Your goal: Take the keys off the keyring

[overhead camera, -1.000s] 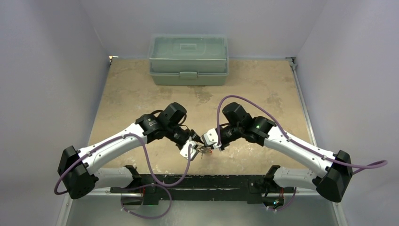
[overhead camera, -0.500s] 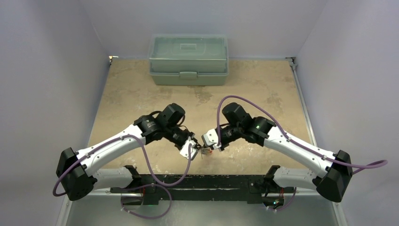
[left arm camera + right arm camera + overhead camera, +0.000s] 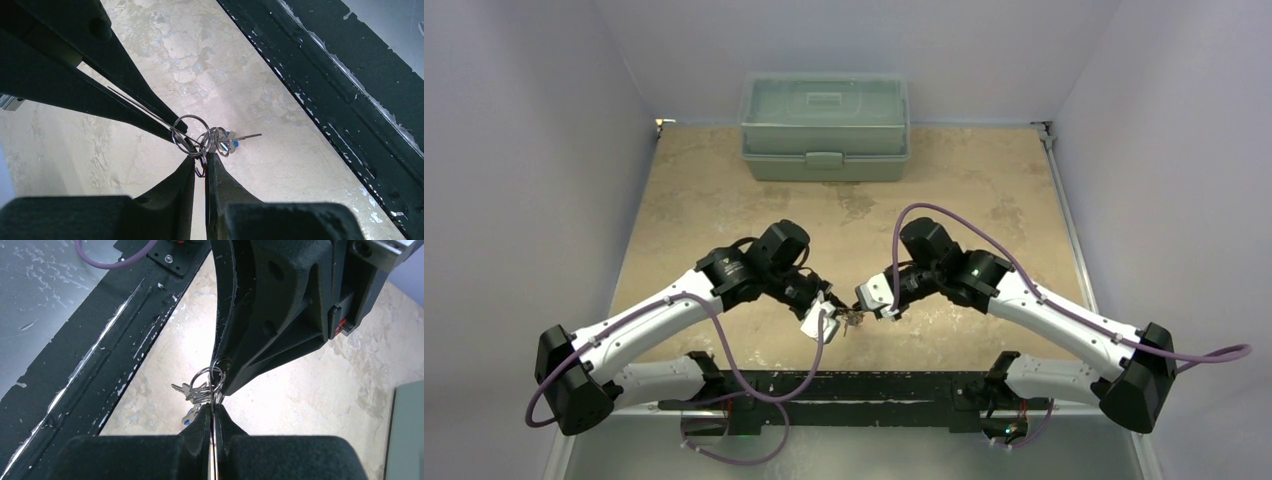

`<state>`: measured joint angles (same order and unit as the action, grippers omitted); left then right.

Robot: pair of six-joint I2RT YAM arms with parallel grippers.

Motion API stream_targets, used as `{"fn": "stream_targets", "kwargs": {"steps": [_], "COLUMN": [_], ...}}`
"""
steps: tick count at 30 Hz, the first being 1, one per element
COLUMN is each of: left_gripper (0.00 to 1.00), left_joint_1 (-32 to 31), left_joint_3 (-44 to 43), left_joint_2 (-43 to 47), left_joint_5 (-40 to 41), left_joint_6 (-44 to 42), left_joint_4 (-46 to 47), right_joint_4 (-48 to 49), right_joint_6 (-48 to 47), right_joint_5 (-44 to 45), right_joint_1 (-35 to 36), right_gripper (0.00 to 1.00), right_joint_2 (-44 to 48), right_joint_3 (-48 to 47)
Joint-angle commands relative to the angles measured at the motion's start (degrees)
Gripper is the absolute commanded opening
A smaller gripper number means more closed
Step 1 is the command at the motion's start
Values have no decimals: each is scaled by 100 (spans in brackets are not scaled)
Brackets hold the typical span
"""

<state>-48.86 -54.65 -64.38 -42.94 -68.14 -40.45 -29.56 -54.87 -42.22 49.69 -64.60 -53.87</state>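
The left gripper (image 3: 835,320) and the keys (image 3: 851,318) have shifted slightly left.

No legible text or markings anywhere.

Both arms bent inward; left pincer (image 3: 200,162), right pincer (image 3: 215,412) tips meeting, both seemingly clamped.

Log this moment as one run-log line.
stage: bimanual hold | left gripper: shut on keys | right gripper: shut on keyring | keys: not yet off
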Motion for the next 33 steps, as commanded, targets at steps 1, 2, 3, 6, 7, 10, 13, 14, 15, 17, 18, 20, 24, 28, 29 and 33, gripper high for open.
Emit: {"fn": "stream_targets", "kwargs": {"steps": [1,2,3,6,7,10,13,14,15,17,18,20,24,28,29,33], "left_gripper": [1,1,1,1,1,0,0,0,0,0,0,0,0,0,2,28], "left_joint_1": [42,40,36,36,41,37,41,38,35,40,37,38,42,42,38,42], "left_joint_3": [-125,-127,-131,-165,-181,-205,-237,-228,-213,-169,-131,-21,261,646,745,1090], "left_joint_2": [246,250,250,180,146,80,27,16,9,26,30,59,128,295,341,448], "left_joint_5": [32,46,46,15,21,95,117,124,135,167,186,225,249,99,87,182], "left_joint_6": [27,32,34,38,25,-21,-55,-55,-47,2,56,251,644,948,982,1355], "left_joint_4": [-644,-634,-621,-589,-595,-569,-637,-678,-695,-686,-628,-442,91,733,869,1516], "right_joint_4": [-112,-107,-111,-111,-118,-100,-23,-8,5,10,23,13,-49,-172,-208,-233], "right_joint_6": [98,107,108,108,110,148,223,230,245,249,249,249,208,162,142,148], "right_joint_5": [44,27,-14,-88,-91,-88,-83,-134,-190,-288,-326,-409,-533,-559,-541,-516], "right_joint_1": [-144,-144,-144,-144,-144,-144,-181,-220,-274,-360,-404,-477,-513,-513,-513,-513], "right_gripper": [0,0,0,0,0,0,0,0,0,0,0,0,0,0,0,0], "right_joint_2": [169,161,144,61,35,-23,-75,-97,-123,-169,-187,-230,-263,-314,-310,-278], "right_joint_3": [162,192,211,227,223,223,260,270,271,268,271,236,131,24,11,-14]}}
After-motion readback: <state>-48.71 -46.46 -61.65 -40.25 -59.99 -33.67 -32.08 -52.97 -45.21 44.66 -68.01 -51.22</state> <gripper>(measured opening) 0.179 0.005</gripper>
